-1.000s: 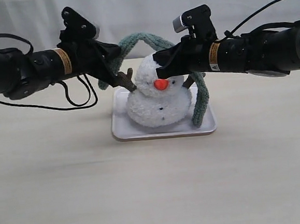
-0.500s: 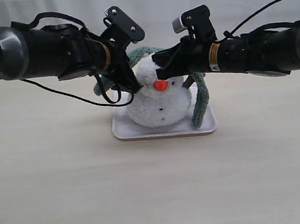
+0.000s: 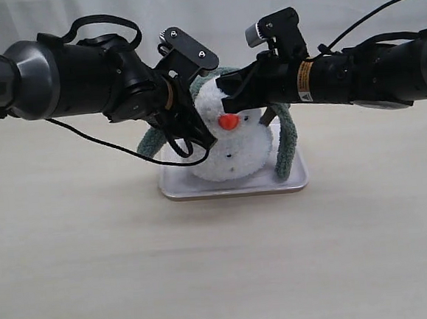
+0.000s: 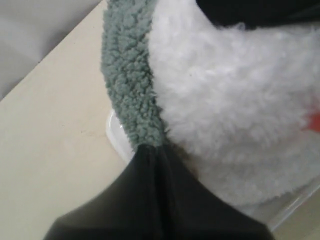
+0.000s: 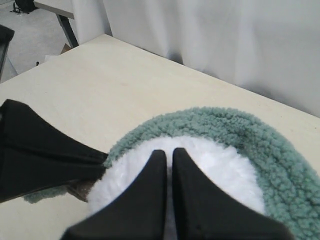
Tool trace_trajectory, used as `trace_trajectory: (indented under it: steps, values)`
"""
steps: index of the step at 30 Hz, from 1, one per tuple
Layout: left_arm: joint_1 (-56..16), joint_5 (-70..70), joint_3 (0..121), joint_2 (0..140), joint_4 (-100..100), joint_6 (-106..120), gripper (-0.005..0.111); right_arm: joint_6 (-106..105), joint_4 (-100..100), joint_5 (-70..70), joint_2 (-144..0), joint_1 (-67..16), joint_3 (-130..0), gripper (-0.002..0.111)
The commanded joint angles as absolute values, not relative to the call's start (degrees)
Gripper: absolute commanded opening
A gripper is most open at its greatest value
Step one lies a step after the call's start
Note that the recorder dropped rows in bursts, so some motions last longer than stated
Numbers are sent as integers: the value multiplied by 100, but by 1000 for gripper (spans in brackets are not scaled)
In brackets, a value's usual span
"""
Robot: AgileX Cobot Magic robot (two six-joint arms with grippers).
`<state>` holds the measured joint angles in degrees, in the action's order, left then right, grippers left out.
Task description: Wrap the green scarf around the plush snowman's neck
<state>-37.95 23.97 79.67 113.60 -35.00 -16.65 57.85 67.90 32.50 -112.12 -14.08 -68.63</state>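
1. At the table's (image 3: pixel 97 272) far middle, a white tray (image 3: pixel 234 188) is lying flat and bearing the plush snowman (image 3: pixel 235 150). A white curtain (image 3: pixel 202 12) is hanging behind.
2. Obstructions: both black arms are crossing in front of the snowman's head, from 9 and 3 o'clock. A black cable loop (image 3: pixel 174 151) off the left arm is dangling over the tray's 9 o'clock edge.
3. The green scarf (image 3: pixel 285 148) is arching behind the head. One end is hanging down at the snowman's 3 o'clock onto the tray, and the other is dropping at 9 o'clock.
4. The left gripper (image 3: pixel 207 139) is sitting at 9 o'clock of the snowman's body. Its fingers are pressed together, with their tips at the scarf (image 4: pixel 131 85) where the strip is running alongside the white plush (image 4: pixel 235 100).
5. The right gripper (image 3: pixel 224 93) is resting against the head from 3 o'clock, above the orange nose (image 3: pixel 229 121). Its fingers (image 5: pixel 150 190) are drawn almost together with a thin slit between. Their tips are lying on the white head (image 5: pixel 220 165), with the scarf (image 5: pixel 250 135) curving just beyond.
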Motion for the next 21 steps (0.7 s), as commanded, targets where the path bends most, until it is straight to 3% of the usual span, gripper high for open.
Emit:
trace_trajectory:
  steps: [1, 11, 21]
  values:
    - [-3806, 2381, 8090, 11312, -2943, -1561, 0, 5829, 6989, 3140, -11255, -1420, -6832, 4]
    - [-3806, 2605, 8308, 11312, -655, 374, 0, 5829, 6989, 3118, -11255, -1420, -6832, 4]
    - [-3806, 2842, 8308, 11064, -680, 478, 0, 5829, 6989, 3118, -11255, -1420, -6832, 4]
